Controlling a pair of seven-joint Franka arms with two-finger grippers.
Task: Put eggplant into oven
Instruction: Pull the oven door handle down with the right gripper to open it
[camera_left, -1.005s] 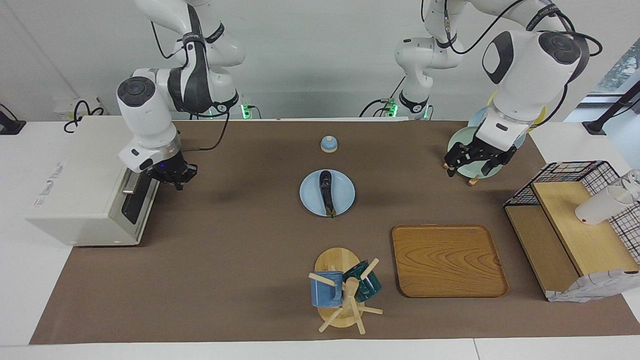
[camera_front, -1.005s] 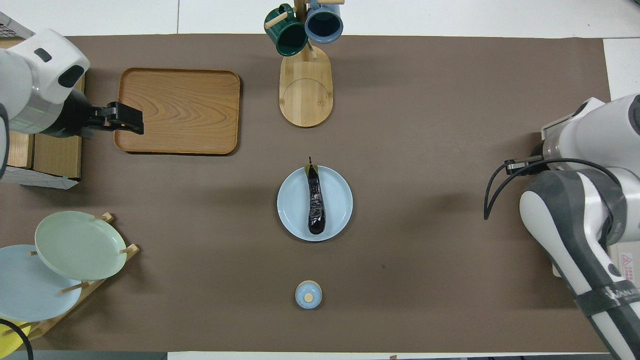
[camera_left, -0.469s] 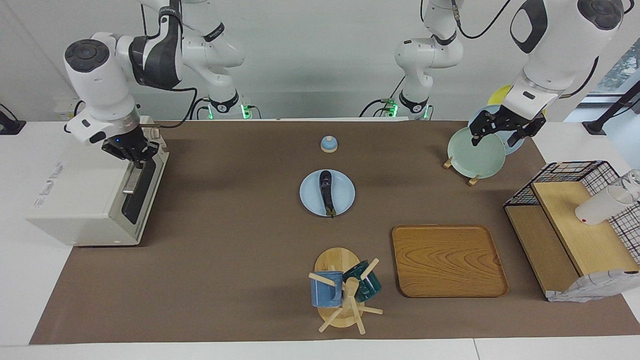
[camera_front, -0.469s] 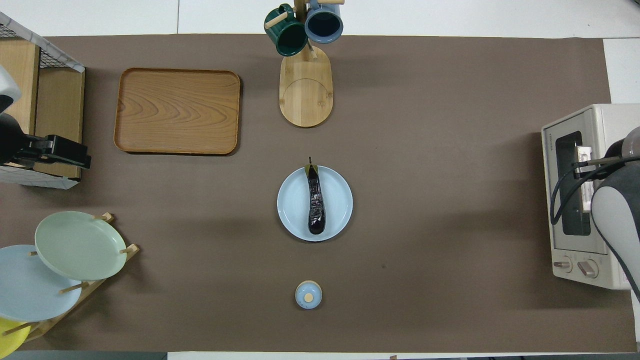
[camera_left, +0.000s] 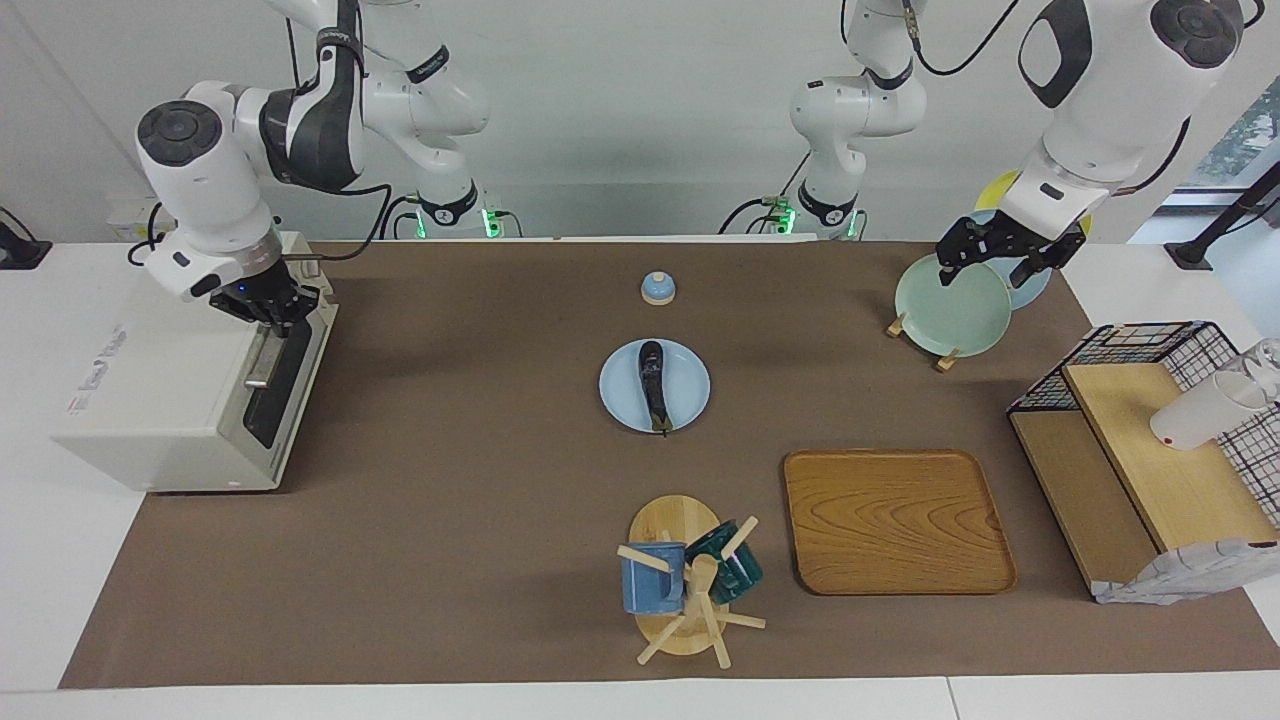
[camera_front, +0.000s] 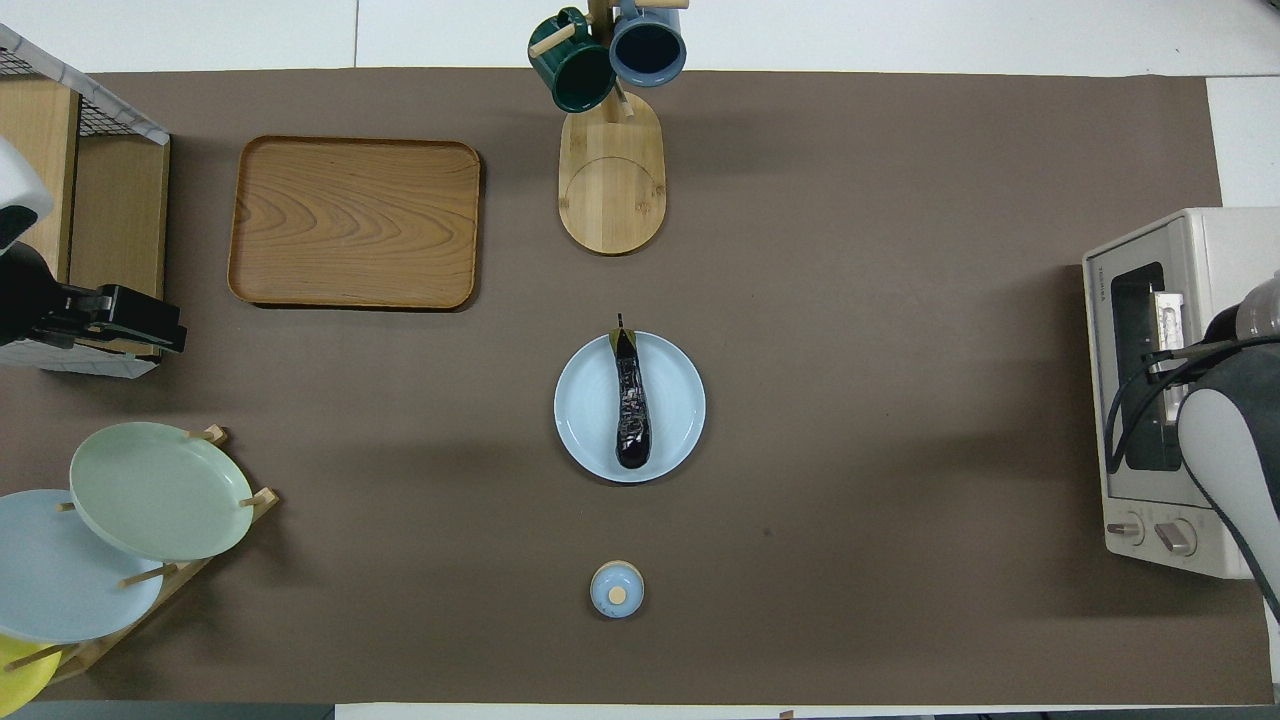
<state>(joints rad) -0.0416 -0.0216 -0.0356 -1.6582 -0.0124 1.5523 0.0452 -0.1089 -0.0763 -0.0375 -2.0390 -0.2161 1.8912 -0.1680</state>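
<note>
The eggplant (camera_left: 653, 385) (camera_front: 630, 410), dark purple and slender, lies on a pale blue plate (camera_left: 688, 392) (camera_front: 585, 405) mid-table, stem end pointing away from the robots. The cream oven (camera_left: 170, 400) (camera_front: 1150, 250) stands at the right arm's end, its dark glass door closed. My right gripper (camera_left: 270, 312) is shut on nothing, over the door's top edge by the end of the silver handle (camera_left: 262, 362) nearer the robots. My left gripper (camera_left: 995, 262) (camera_front: 165, 322) hangs open and empty between the plate rack and the wire shelf.
A rack with a green plate (camera_left: 952, 305) stands near the left arm's base. A wooden tray (camera_left: 895, 520), a mug tree (camera_left: 690, 585) with two mugs and a wire shelf (camera_left: 1140, 450) lie farther out. A small blue lidded pot (camera_left: 657, 288) sits nearer the robots than the eggplant.
The right gripper rose from in front of the oven door to over its top edge. The left arm lifted and drew back toward the plate rack. The eggplant stayed put.
</note>
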